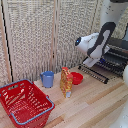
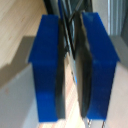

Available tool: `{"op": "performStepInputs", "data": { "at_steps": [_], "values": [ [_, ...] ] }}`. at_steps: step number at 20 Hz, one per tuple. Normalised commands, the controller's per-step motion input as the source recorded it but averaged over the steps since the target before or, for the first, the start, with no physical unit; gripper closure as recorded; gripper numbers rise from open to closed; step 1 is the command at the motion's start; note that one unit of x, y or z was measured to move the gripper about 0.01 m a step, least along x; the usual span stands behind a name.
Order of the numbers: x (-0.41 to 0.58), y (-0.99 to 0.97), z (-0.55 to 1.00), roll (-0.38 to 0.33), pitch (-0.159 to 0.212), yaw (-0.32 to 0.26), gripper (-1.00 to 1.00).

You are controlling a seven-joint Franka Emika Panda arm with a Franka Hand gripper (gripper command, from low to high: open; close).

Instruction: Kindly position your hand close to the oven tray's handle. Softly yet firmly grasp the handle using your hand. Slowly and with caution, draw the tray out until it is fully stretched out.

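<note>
At the exterior view's right stands the black-and-silver oven (image 1: 118, 54). Its dark barred oven tray (image 1: 100, 73) sticks out over the wooden table. The handle (image 1: 93, 75) is the thin dark bar along the tray's outer edge. My hand (image 1: 90, 63), at the end of the white arm, sits right at that edge. In the wrist view, my hand (image 2: 71, 25) shows two blue fingers (image 2: 47, 65) drawn close together. Only a narrow gap is left between them. Most of the tray is hidden there.
A red bowl (image 1: 77, 78) lies just beside the tray's outer end. An orange bag (image 1: 66, 81) and a blue cup (image 1: 47, 78) stand nearby. A red basket (image 1: 25, 104) sits at the exterior view's lower left. A slatted screen stands behind.
</note>
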Motion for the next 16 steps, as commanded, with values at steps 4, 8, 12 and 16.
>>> {"op": "performStepInputs", "data": {
  "at_steps": [4, 8, 12, 16],
  "values": [
    [0.040, 0.51, -0.01, -0.042, 0.032, -0.111, 1.00],
    [0.141, 0.11, 0.00, -0.033, 0.034, -0.072, -1.00],
    [0.095, 0.00, 0.04, -0.001, 0.018, 0.009, -1.00],
    [0.032, 0.01, 0.19, -0.018, 0.016, 0.003, -1.00]
  ]
}}
